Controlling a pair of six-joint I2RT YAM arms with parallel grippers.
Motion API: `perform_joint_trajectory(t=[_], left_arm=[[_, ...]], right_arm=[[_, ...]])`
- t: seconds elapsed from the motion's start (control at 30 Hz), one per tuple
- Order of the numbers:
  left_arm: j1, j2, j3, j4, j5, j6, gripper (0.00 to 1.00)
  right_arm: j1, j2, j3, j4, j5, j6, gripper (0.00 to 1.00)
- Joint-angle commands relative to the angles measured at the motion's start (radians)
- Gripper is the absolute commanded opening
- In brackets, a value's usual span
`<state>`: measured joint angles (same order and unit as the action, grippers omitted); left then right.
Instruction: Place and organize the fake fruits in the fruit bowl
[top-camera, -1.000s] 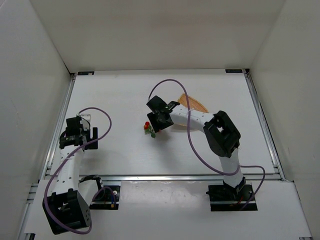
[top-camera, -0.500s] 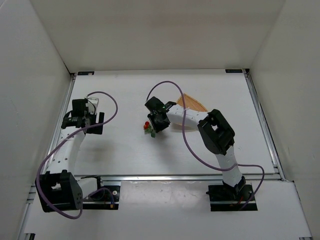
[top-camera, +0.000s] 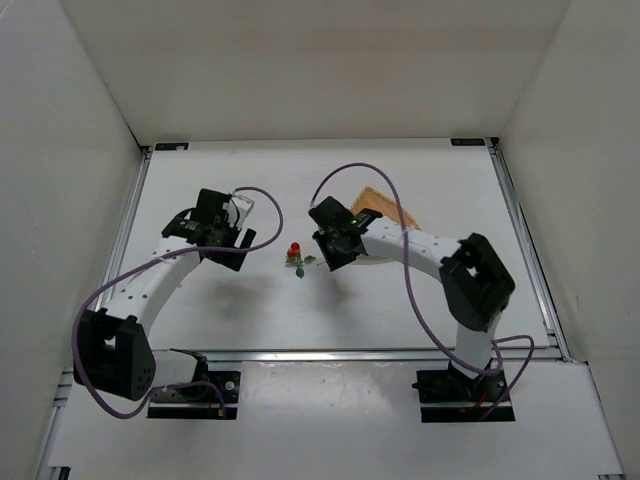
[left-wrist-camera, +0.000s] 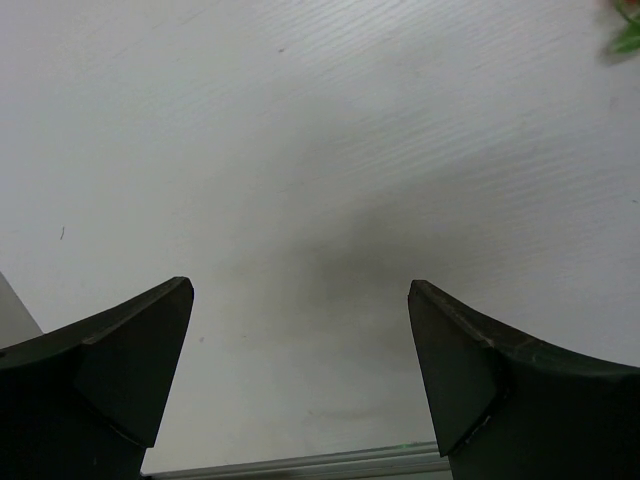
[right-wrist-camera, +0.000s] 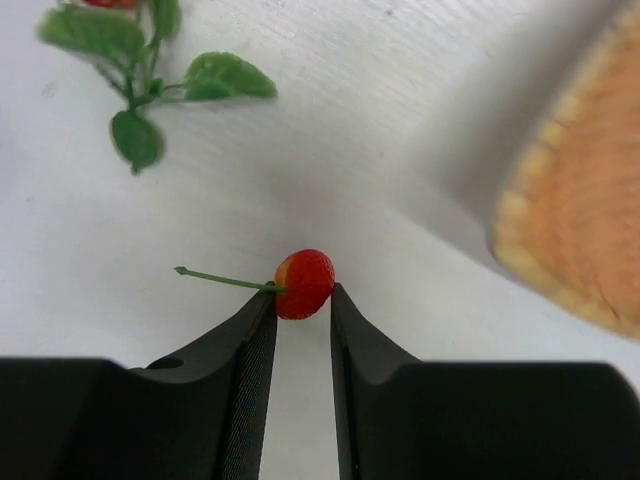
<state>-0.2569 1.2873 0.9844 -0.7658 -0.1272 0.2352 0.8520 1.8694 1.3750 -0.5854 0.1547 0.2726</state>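
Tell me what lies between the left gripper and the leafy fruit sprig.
Nothing but bare table lies between the left gripper and the sprig. This shows in the top view and in the left wrist view.

The table (left-wrist-camera: 300, 150) is white and matt, with a faint fine grain running across it. The berry (right-wrist-camera: 305, 283) looks like smooth red plastic with a slight sheen, and its stem (right-wrist-camera: 225, 280) is thin green plastic. The leaves (right-wrist-camera: 215, 78) are dull green, either plastic or cloth. The bowl (right-wrist-camera: 585, 220) is tan-orange woven wicker, rough and matt. The right gripper (right-wrist-camera: 303, 300) has fingers (right-wrist-camera: 245, 380) of matt black plastic, finely ribbed on their inner faces. The left gripper (left-wrist-camera: 300, 285) is the same matt black, but smooth. The rail (top-camera: 330, 353) looks like bare metal.
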Motion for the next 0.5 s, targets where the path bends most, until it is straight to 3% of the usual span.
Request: perform_joint_trajectory(t=[0.0, 0.13, 0.23, 0.37, 0.47], left_arm=[[-0.048, 0.035, 0.062, -0.007, 0.006, 0.012, 1.00], [-0.139, 0.124, 0.144, -0.007, 0.027, -0.010, 1.00], [-0.198, 0.222, 0.230, -0.007, 0.053, -0.037, 1.00], [-0.263, 0.349, 0.336, -0.007, 0.080, -0.050, 1.00], [-0.306, 0.432, 0.397, -0.007, 0.080, -0.050, 1.00]], right_arm=[[-0.002, -0.175, -0.048, -0.048, 0.054, 0.023, 0.19], [-0.062, -0.263, -0.088, -0.091, 0.088, 0.052, 0.19], [-0.183, -0.273, -0.099, -0.080, 0.088, 0.085, 0.19], [-0.361, -0.138, 0.005, -0.071, 0.030, 0.119, 0.19], [-0.418, -0.032, 0.076, -0.071, -0.027, 0.119, 0.23]])
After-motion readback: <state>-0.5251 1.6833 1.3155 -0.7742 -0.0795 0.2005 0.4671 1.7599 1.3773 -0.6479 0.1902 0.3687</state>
